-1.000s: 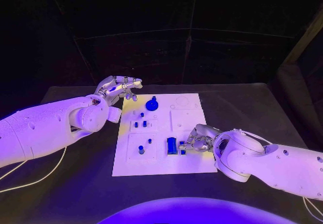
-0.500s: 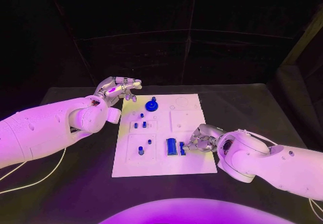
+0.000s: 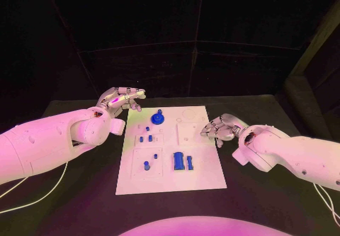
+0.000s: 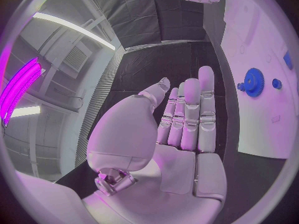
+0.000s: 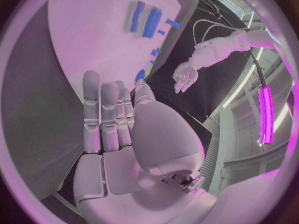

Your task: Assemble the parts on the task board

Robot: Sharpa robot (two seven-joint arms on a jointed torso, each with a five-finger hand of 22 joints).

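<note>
Head view: left hand [image 3: 120, 99] and right hand [image 3: 219, 129] flank the task board [image 3: 171, 174], fingers straight, side by side, holding nothing; blue gear [image 3: 158, 118] on board.

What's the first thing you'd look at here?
Probably the white task board in the middle of the black table, dotted with small blue parts. The biggest is a rectangular blue block toward its near end. Two silver hands flank it with nothing in their fingers: the left hand by the far left corner, the right hand at the right edge.

no readable text, labels, numbers or signs anywhere
</note>
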